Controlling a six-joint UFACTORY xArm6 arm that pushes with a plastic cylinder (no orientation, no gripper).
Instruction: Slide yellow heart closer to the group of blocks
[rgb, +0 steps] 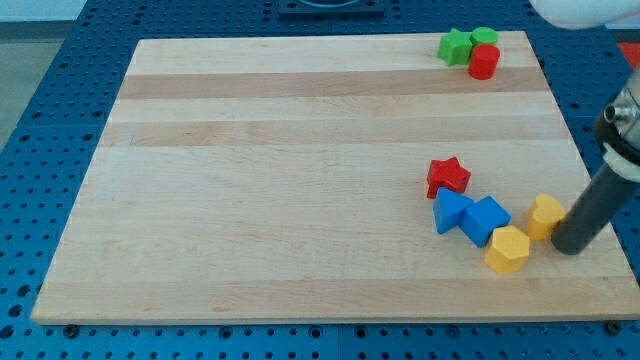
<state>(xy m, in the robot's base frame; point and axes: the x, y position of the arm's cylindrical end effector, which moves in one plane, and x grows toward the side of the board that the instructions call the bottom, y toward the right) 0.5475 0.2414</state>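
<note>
The yellow heart (546, 216) lies on the wooden board (300, 180) near the view's right edge, low down. My tip (572, 248) sits right beside it, on its right and slightly lower, touching or nearly touching it. Just left of the heart is a group: a yellow hexagon (508, 249), a blue block (486, 220), a second blue block (451, 210) and a red star (448, 177). The heart stands a small gap from the blue block and the hexagon.
At the view's top right corner of the board sit a green star (456, 46), a green block (485, 39) and a red cylinder (484, 62), close together. The board's right edge runs close to my tip. A blue pegboard table surrounds the board.
</note>
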